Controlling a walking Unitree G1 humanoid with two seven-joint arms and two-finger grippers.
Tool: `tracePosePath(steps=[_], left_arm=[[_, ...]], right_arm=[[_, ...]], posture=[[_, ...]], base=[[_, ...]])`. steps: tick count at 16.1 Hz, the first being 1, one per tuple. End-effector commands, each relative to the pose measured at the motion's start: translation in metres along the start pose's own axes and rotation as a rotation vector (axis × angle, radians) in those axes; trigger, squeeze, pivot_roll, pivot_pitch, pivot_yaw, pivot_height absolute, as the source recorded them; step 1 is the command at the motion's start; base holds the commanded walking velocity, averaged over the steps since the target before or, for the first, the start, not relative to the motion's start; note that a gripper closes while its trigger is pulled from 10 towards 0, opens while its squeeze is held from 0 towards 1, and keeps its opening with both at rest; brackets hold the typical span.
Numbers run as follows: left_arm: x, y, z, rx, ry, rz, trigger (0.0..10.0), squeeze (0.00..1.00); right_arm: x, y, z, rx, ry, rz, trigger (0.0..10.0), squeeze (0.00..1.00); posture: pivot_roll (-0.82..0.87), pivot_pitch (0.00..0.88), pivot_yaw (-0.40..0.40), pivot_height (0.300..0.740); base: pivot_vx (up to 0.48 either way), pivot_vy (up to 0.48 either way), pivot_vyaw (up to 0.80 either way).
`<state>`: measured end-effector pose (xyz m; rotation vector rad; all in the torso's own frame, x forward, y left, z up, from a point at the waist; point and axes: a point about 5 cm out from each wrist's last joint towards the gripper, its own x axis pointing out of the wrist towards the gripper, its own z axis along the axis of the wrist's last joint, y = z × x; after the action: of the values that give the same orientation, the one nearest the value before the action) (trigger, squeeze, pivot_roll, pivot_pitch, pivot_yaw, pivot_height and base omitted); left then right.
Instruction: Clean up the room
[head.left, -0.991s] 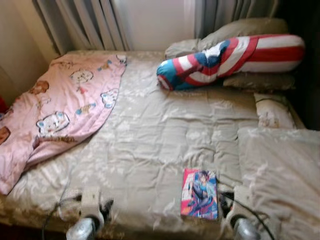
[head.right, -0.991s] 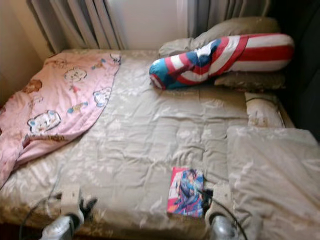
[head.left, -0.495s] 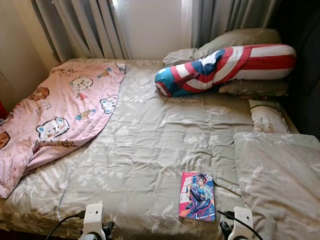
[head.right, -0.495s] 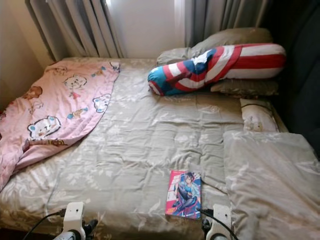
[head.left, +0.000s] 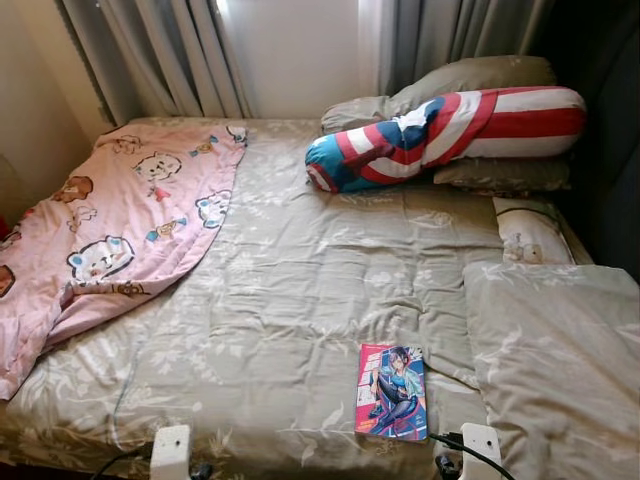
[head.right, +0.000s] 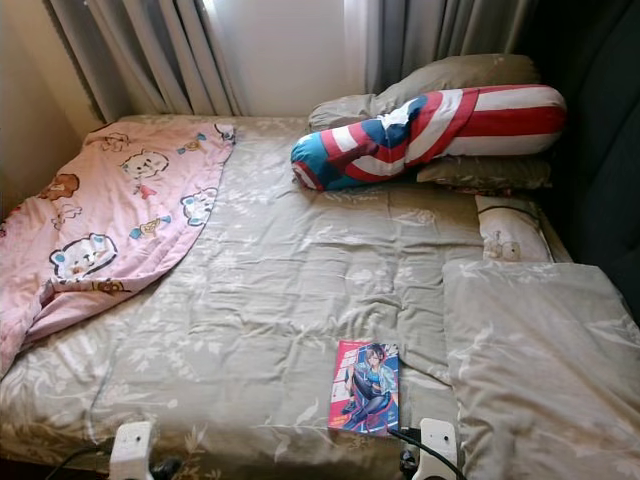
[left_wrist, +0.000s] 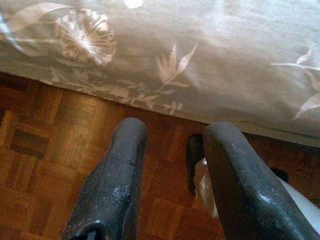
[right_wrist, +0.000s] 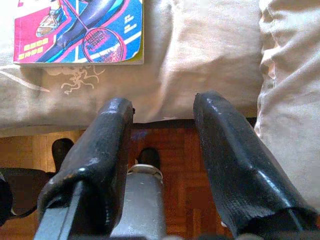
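Soft window daylight from behind; head views sharp, right side shadowed.

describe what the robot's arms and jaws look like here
Each gripper has two long, thick black fingers with rounded tips, scuffed and slightly glossy: left gripper, right gripper. At the wrists sit white boxy blocks with black cables. A silver tube shows between the right fingers.

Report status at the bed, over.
Left gripper and right gripper open, empty, low at the bed edge. Comic book flat on the bedspread, near right gripper. Nothing blocking it.
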<state>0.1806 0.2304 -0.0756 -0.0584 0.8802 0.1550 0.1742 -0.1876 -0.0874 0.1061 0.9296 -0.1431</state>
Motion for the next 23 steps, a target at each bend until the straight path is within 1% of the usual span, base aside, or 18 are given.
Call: tracePosePath(steps=[1,3,6,7,10,14,16,20,23], left_arm=[[-0.002,0.008,-0.006,0.006,0.026,0.017,10.0,0.0],[-0.005,0.014,-0.016,0.052,0.076,0.018,10.0,0.0],[-0.007,0.015,-0.022,0.089,0.107,0.004,10.0,0.0],[-0.007,0.014,-0.021,0.081,0.103,0.006,10.0,0.0],[-0.004,0.005,-0.016,0.074,0.083,-0.014,10.0,0.0],[-0.003,-0.002,-0.018,0.072,0.091,-0.037,10.0,0.0],[-0.003,-0.003,-0.019,0.07,0.097,-0.037,10.0,0.0],[-0.003,-0.005,-0.021,0.046,0.107,-0.035,10.0,0.0],[-0.004,-0.007,-0.025,0.032,0.115,-0.035,10.0,0.0]], right_arm=[[0.0,0.004,-0.003,-0.005,0.016,0.014,10.0,0.0],[-0.001,0.005,-0.007,-0.009,0.03,0.017,10.0,0.0],[-0.002,0.001,-0.012,-0.012,0.044,0.01,10.0,0.0],[-0.002,-0.002,-0.012,-0.01,0.046,0.006,10.0,0.0],[-0.002,-0.006,-0.01,-0.036,0.031,-0.001,10.0,0.0],[-0.002,-0.007,-0.008,-0.047,0.027,0.003,10.0,0.0],[-0.002,-0.008,-0.008,-0.05,0.028,0.003,10.0,0.0],[-0.002,-0.01,-0.007,-0.043,0.032,0.004,10.0,0.0],[-0.002,-0.006,-0.007,-0.045,0.036,0.02,10.0,0.0]], posture=[[0.02,0.033,0.023,0.74],[0.02,0.037,0.025,0.74],[0.01,0.041,0.023,0.74],[0.01,0.042,0.024,0.74],[0.01,0.044,0.02,0.74],[0.0,0.042,0.009,0.74],[0.0,0.04,0.006,0.74],[0.0,0.031,-0.002,0.74],[0.0,0.023,-0.004,0.74]], base=[[0.0,0.0,0.0],[0.0,0.0,0.0],[0.0,0.0,0.0],[0.0,0.0,0.0],[0.0,0.0,0.15],[0.0,0.0,0.8],[0.0,0.0,0.8],[0.0,0.0,0.0],[0.0,0.0,0.0]])
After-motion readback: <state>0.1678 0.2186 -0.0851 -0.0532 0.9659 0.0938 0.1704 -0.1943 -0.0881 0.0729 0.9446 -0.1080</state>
